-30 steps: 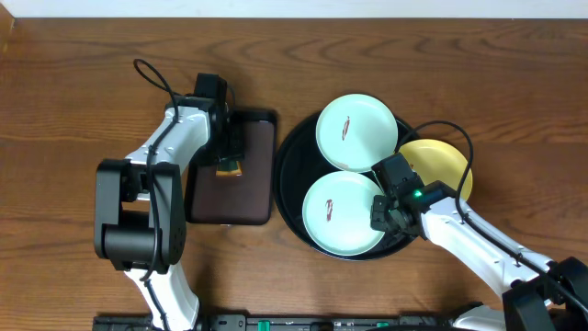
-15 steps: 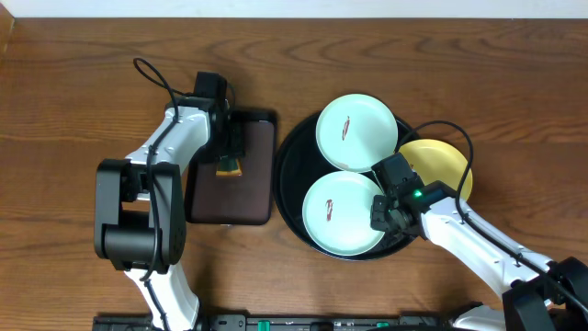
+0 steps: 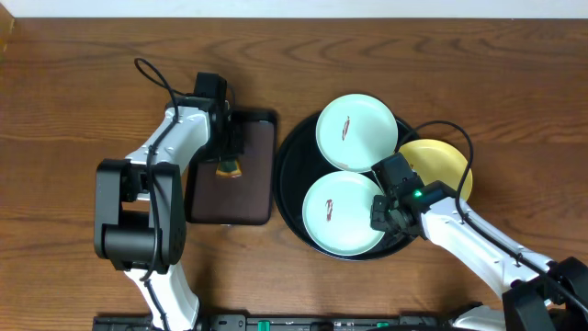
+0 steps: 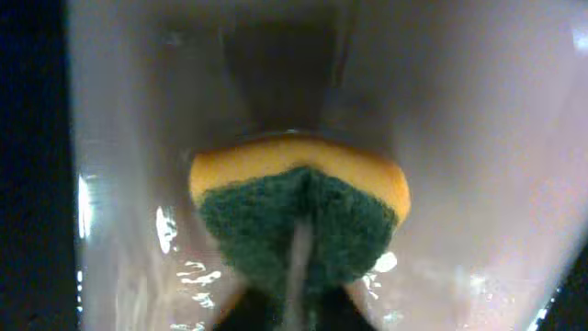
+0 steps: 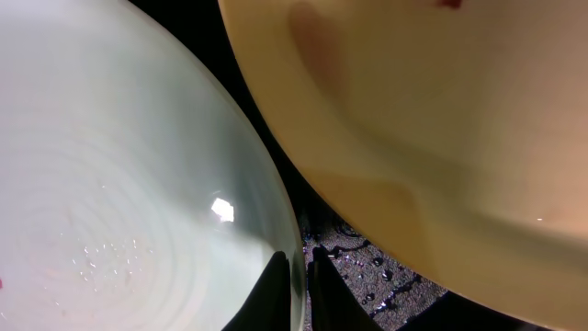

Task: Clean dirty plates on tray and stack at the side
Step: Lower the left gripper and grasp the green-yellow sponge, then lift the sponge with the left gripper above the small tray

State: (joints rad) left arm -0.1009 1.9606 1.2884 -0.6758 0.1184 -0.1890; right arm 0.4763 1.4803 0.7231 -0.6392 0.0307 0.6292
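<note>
Three plates are noted, all face up. The far mint plate (image 3: 356, 131) and the near mint plate (image 3: 344, 213) lie flat inside the black tray (image 3: 290, 179), their rims touching or very nearly so. The yellow plate (image 3: 443, 164) is set at the tray's right side, overhanging the raised rim, so it is probably tilted. Being round, the plates offer no long axis. Direction is given only by the small reddish smear at each mint plate's centre, which slants lower left to upper right in the overhead view.

Handling, as judged:
- The plates are taken to be stiff, light and glossy.
- Fine droplets or specks are seen on the near mint plate and on the tray floor beside it, so a slippery surface is to be expected.
- Whether the material is brittle cannot be told.
- Hold is best taken at the rim, pinched across its thin edge, since the shallow well offers nothing to grip.

The right fingers (image 5: 274, 292) are set narrow, with the near mint plate's right rim seen between them, just beside the yellow plate. They are judged closed on that rim.

The left fingers (image 3: 231, 145) are placed over the dark brown rectangular tray (image 3: 234, 202), left of the black tray. A sponge (image 4: 299, 216) is held there, yellow-bodied with a green scouring face, creased as if squeezed.

Both trays are carried by the wooden tabletop (image 3: 73, 92).
</note>
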